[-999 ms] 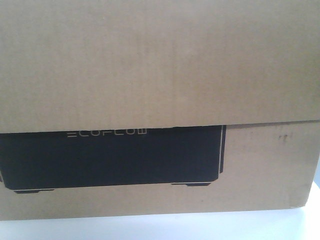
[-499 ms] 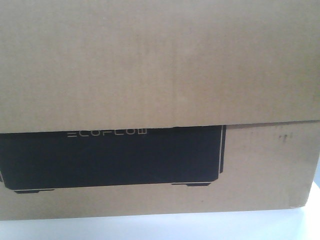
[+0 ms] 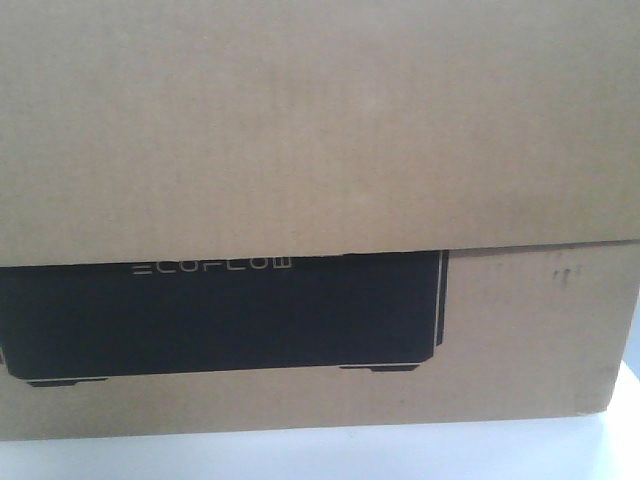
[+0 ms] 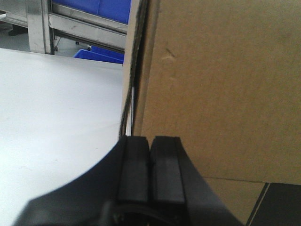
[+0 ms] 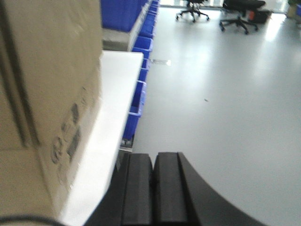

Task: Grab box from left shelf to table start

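The brown cardboard box (image 3: pixel 320 130) with a black panel and "ECOFLOW" lettering fills the front view and rests on the white table (image 3: pixel 400 455). In the left wrist view my left gripper (image 4: pixel 150 139) is shut and empty, its tips close against the box's left side (image 4: pixel 221 89), with the table (image 4: pixel 56 108) to the left. In the right wrist view my right gripper (image 5: pixel 153 155) is shut and empty, beside the table's edge (image 5: pixel 113 108), a little clear of the box's right side (image 5: pixel 51 75). A metal shelf frame (image 4: pixel 70 23) shows behind the table.
Blue plastic bins (image 5: pixel 138 80) line the floor past the table's far edge, and more sit on the rack (image 4: pixel 103 7). Open grey floor (image 5: pixel 221 94) spreads to the right, with office chairs (image 5: pixel 235 12) far off.
The box has shifted very slightly left in the front view; otherwise nothing visibly moved.
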`<state>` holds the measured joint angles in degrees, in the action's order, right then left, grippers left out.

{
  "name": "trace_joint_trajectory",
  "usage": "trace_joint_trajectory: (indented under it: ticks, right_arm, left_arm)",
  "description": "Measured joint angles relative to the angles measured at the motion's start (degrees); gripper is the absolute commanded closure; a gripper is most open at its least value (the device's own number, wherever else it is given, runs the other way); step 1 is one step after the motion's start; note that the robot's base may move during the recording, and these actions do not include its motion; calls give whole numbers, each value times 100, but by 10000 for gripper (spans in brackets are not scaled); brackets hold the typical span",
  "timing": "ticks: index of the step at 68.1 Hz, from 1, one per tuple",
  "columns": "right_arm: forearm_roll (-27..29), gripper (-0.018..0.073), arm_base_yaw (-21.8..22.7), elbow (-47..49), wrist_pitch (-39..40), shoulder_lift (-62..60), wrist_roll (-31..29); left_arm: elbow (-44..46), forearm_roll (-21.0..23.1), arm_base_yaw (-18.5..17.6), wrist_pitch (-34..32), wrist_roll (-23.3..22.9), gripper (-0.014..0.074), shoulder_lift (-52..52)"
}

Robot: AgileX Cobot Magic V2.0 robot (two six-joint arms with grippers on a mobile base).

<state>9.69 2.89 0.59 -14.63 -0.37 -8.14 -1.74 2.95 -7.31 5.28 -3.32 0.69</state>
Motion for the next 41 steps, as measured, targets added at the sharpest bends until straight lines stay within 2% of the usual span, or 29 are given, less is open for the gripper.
trace_joint_trajectory:
  ticks: [41]
  right_arm:
    - [-4,502,53,-225,100,-16,166]
  left_arm:
    - [0,0,0,0,0,688,0]
